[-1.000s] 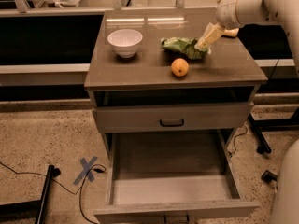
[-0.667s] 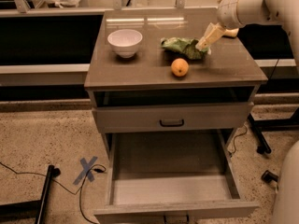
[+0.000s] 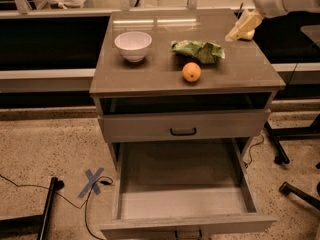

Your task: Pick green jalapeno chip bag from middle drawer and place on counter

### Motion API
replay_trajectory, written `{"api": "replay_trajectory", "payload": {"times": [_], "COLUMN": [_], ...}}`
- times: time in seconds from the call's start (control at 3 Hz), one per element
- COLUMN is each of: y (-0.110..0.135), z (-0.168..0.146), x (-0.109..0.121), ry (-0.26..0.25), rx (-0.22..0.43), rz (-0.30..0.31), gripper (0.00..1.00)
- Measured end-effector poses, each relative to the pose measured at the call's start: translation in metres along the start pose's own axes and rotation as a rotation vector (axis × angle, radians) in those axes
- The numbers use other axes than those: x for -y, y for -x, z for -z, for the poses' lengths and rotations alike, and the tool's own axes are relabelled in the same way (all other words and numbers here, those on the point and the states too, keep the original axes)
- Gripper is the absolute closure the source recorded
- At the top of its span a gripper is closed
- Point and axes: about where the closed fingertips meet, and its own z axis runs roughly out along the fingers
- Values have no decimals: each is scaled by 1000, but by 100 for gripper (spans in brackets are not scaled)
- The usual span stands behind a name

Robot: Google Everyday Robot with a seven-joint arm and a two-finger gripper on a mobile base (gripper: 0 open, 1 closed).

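The green jalapeno chip bag [image 3: 199, 50] lies crumpled on the counter [image 3: 150, 76], right of centre. My gripper [image 3: 239, 35] hovers over the counter's far right corner, a short way right of the bag and clear of it. Its pale fingers stand apart and hold nothing. The middle drawer [image 3: 187, 221] is pulled fully out below, and its grey floor is bare.
A white bowl [image 3: 133, 45] stands on the counter's left part and an orange fruit [image 3: 191, 72] lies just in front of the bag. The shallower drawer with a black loop handle [image 3: 182, 131] is shut. A blue tape cross [image 3: 92, 182] and cables lie on the floor at left, chair legs [image 3: 295, 191] at right.
My gripper was over the bag's right end. It has drawn back up and to the right. The bag stays on the counter.
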Motion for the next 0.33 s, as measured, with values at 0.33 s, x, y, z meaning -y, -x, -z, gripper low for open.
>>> {"api": "replay_trajectory", "payload": {"times": [0.33], "y": [0], "z": [1], "x": [0], "ry": [1], "rx": [1], "rz": [1], "gripper": [0]}}
